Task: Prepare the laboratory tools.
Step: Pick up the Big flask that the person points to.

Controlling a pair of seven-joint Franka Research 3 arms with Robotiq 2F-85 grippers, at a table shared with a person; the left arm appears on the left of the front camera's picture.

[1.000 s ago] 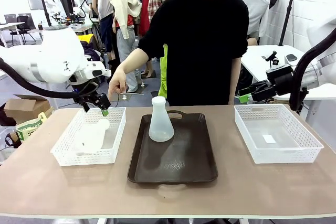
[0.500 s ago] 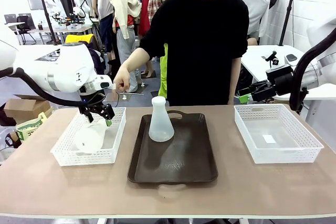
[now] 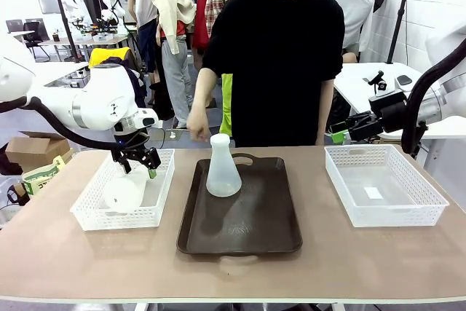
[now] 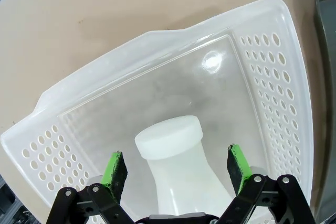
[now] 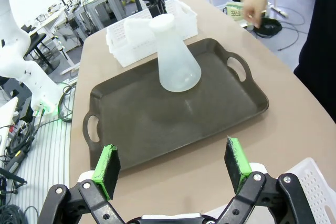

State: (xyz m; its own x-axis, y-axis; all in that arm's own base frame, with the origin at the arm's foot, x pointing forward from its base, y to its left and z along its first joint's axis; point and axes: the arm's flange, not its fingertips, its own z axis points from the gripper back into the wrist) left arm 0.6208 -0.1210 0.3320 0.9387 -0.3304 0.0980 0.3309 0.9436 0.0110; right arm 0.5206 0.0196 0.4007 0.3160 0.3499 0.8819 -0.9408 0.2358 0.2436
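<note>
One whitish conical flask stands upright at the back of the dark brown tray; the right wrist view shows this flask beyond my right gripper, which is open and holds nothing. That right gripper hangs above the back left corner of the right basket. A second flask lies on its side in the left white basket. My left gripper is low over it. In the left wrist view its open gripper straddles the flask's neck, with gaps on both sides.
A person in black stands at the far side, one hand hanging behind the tray. Another white basket stands at the right with a small white slip inside. Bare table lies in front of the tray and baskets.
My left gripper has come down and inward over the lying flask in the left basket. The person's hand has drawn back from above that basket toward the body. The right arm has not moved.
</note>
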